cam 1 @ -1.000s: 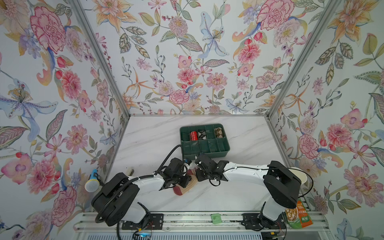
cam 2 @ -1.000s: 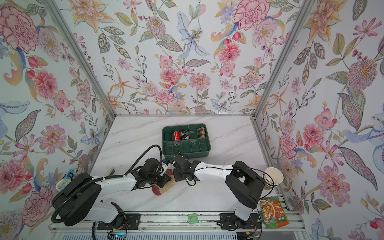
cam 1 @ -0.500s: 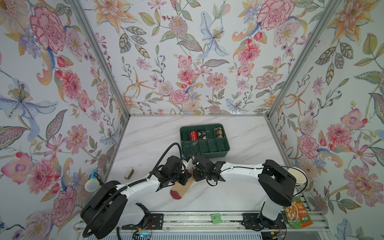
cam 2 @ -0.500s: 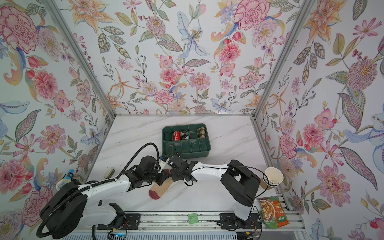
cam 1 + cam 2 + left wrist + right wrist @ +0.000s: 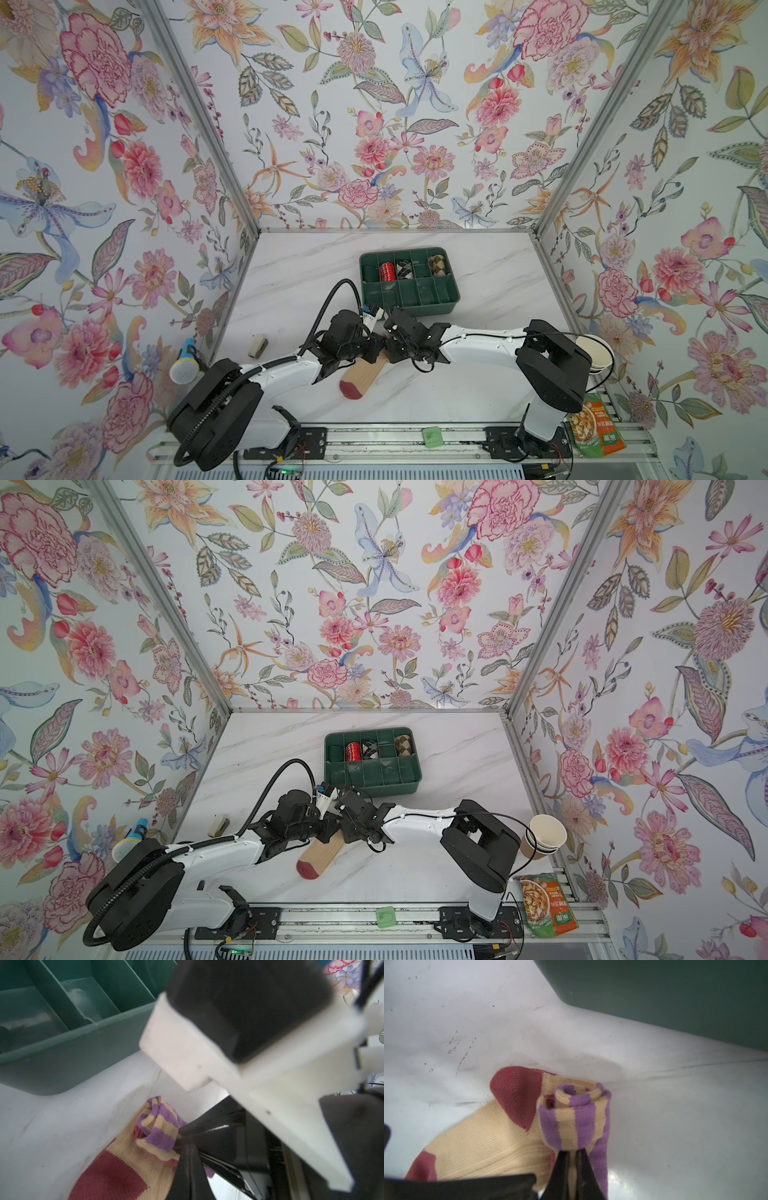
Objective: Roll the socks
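Near the front of the marble counter (image 5: 299, 274), you had both arms meeting over one sock (image 5: 360, 376), cream with a maroon toe and heel and a purple-striped cuff. Its toe pointed toward the counter's front edge. The cuff end was curled into a small roll just short of the green organiser tray (image 5: 415, 308).

Your right tool (image 5: 571, 1160) was closed almost fully on that curled cuff, with a thin fold of cream fabric pinched between its black fingers. Your left tool (image 5: 186, 1159) was closed tight, its tips raised a little above the sock near the curl. I could not tell whether any fabric sat between them. The two tools were nearly touching.

The tray stood flat on the counter just behind the tools. Its back row held rolled socks, one to a compartment: a red roll (image 5: 387, 272), a black-and-white patterned roll (image 5: 404, 270) next to it, and a brown checked roll (image 5: 436, 264) at the right end. The left-end compartment looked empty.

Off the counter's right edge you had stacked paper cups (image 5: 545, 838) and a snack packet (image 5: 549, 904).
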`<action>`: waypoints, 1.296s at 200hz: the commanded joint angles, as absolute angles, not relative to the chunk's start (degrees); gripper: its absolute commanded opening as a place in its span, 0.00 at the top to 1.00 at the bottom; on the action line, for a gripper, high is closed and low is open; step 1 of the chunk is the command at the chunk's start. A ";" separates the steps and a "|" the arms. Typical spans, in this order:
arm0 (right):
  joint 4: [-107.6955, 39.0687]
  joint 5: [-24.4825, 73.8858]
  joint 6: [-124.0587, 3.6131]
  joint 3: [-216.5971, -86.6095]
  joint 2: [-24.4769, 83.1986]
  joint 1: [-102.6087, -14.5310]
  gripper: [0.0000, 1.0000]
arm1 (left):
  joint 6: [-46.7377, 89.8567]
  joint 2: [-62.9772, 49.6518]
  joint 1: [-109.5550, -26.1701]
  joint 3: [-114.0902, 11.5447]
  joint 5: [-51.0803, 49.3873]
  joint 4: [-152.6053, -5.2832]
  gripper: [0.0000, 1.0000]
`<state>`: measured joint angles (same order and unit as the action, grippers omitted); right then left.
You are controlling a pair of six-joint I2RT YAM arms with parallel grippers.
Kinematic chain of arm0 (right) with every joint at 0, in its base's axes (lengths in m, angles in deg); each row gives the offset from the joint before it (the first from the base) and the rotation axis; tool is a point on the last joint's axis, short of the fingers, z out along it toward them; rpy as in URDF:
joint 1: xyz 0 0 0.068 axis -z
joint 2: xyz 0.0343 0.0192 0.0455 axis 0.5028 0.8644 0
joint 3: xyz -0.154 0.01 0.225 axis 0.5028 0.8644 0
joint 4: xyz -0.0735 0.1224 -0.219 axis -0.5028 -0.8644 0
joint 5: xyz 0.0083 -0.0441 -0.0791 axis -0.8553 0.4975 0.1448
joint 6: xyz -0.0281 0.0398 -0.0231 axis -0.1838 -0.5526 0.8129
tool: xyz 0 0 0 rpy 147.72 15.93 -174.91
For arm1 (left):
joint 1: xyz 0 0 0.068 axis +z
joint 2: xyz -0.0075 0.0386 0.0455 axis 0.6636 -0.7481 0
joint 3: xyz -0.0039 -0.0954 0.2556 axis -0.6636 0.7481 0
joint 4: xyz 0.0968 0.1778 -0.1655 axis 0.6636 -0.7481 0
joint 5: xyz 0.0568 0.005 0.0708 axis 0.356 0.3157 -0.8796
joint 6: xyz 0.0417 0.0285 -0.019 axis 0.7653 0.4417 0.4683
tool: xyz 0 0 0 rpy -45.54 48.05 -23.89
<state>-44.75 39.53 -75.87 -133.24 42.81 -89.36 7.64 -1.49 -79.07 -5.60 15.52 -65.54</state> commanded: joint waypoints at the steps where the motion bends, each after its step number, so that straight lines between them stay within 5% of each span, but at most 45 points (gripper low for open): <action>1: -46.46 38.27 -75.67 -133.72 44.83 -90.05 0.91 | 6.46 -3.14 -78.58 -4.25 16.09 -61.64 0.96; 114: -46.04 37.14 -74.79 -133.76 44.61 -90.30 0.91 | 6.91 -6.82 -78.62 -3.71 6.98 -59.34 1.00; 259: -36.93 27.24 -73.05 -130.28 40.53 -87.78 0.80 | 8.35 -13.04 -78.67 -2.39 10.45 -58.18 1.00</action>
<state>-39.94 32.34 -74.18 -131.54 42.37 -88.21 7.10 -11.43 -79.07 -4.00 9.11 -55.68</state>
